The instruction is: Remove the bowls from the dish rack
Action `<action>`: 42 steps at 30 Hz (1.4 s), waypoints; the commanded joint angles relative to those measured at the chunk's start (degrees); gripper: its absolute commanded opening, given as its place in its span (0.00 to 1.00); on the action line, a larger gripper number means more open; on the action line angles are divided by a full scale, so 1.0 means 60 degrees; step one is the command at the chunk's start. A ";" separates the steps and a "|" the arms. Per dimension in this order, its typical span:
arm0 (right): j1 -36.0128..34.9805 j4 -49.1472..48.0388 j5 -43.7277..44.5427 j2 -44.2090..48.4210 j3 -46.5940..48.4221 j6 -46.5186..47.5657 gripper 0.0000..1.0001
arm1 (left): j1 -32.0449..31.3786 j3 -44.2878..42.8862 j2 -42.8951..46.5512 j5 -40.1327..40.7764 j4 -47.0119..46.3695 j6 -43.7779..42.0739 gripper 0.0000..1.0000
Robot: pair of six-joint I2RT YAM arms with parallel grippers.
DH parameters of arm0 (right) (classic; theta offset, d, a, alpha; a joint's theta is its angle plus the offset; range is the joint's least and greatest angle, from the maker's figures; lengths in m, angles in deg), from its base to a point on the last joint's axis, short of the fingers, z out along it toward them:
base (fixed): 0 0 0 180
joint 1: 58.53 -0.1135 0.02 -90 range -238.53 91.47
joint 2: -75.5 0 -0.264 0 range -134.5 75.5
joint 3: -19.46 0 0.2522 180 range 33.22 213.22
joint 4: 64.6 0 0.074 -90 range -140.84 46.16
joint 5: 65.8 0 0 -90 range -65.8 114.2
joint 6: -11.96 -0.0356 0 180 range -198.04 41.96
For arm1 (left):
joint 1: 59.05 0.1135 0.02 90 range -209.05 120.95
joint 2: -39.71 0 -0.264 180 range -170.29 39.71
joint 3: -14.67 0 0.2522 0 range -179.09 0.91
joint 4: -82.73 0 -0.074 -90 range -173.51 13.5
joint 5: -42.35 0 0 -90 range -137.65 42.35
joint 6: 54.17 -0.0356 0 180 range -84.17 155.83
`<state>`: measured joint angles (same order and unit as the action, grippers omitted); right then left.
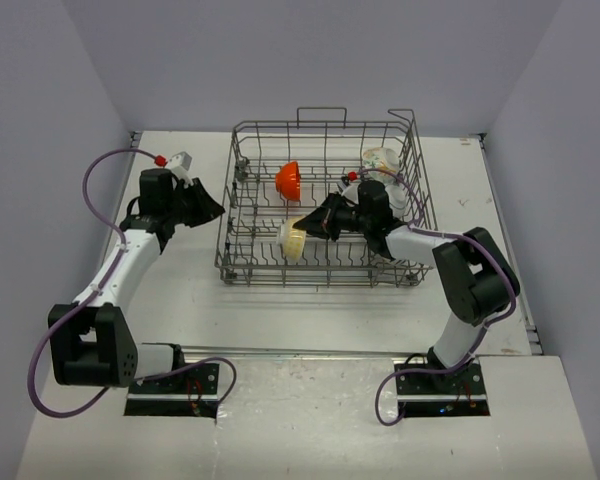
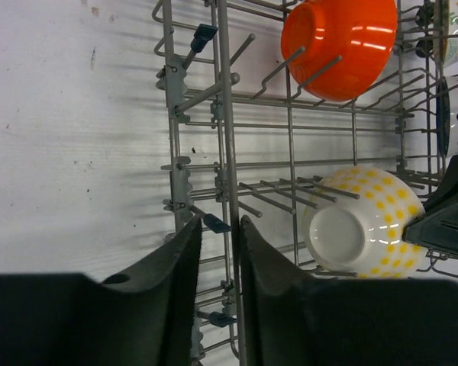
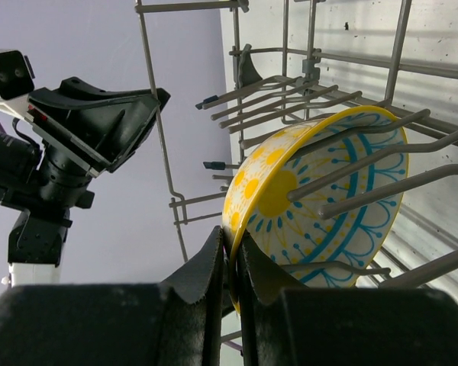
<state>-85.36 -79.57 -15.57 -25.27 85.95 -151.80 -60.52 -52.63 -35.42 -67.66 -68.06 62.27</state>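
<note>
Right pincer (image 3: 230, 245) on yellow-and-blue bowl (image 3: 275, 194)

From above, my right pincer (image 1: 306, 226) is too small for me to make out its tips. My own arm covers part of the white bowls (image 1: 382, 160) in the far right corner of the dish rack (image 1: 240, 190), and I cannot read their patterns. On my right wrist camera my fingers (image 3: 202, 282) hide the rim of the yellow-and-blue bowl (image 3: 313, 206) where they pinch it, and its lower side lies behind my pincer's body. On my left wrist camera the top edge cuts the orange bowl (image 2: 340, 46) and the right edge leaves only slivers of patterned bowls (image 2: 456, 34). A rack wire runs between the tips of my left pincer (image 2: 220, 225); whether it touches a finger I cannot tell.
</note>
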 commanded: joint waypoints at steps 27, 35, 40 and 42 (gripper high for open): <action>0.0956 -0.9802 -0.1838 -0.1882 0.0249 -0.5359 0.00 | 0.0041 0.0046 -0.0837 0.0816 -0.0083 0.0106 0.00; 0.0970 -0.8836 -0.2277 -0.1340 0.0571 -0.4744 0.00 | 0.0041 0.0002 -0.0852 0.0772 -0.0098 0.0150 0.00; 0.0985 -0.7739 -0.2556 -0.0857 0.0952 -0.3882 0.00 | 0.0041 0.0061 -0.0852 0.0801 -0.0098 0.0164 0.00; 0.0985 -0.6437 -0.2731 -0.0623 0.1099 -0.3267 0.00 | 0.0041 0.0061 -0.0852 0.0801 -0.0098 0.0164 0.00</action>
<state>-80.84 -108.77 -30.85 -36.83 84.99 -173.83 -61.09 -53.00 -38.81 -68.51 -74.60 65.24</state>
